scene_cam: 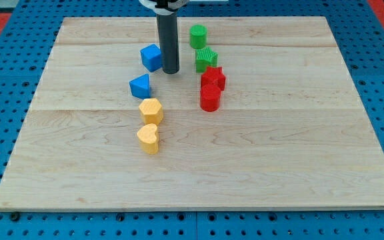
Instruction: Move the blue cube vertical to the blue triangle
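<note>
The blue cube [151, 57] sits on the wooden board [199, 167] left of centre near the view's top. The blue triangle [140, 86] lies just below it and slightly to the left. My tip [171, 71] is at the end of the dark rod, right beside the blue cube's right side, close to touching it, and up and to the right of the blue triangle.
A yellow hexagon block [151, 110] and a yellow heart [149, 138] lie below the blue triangle. A green cylinder [198, 36], a green block [206, 60], a red star [213, 78] and a red cylinder [210, 98] stand in a column right of my tip.
</note>
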You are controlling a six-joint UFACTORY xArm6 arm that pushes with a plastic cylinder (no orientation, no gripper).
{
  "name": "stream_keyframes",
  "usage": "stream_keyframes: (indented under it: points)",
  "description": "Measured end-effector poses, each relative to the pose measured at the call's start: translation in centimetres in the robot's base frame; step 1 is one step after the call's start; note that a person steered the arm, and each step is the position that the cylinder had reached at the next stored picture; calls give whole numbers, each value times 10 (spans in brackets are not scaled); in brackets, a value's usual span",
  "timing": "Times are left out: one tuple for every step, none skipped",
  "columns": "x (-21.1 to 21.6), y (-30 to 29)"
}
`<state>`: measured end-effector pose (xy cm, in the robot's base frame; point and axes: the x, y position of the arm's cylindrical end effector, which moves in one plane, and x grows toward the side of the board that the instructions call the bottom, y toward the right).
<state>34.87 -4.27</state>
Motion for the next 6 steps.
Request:
stream_keyframes:
  points:
    - [0, -1]
    - [0, -5]
    - [-13, -18]
    - [-27, -18]
    - [-43, -18]
    - [-56, -23]
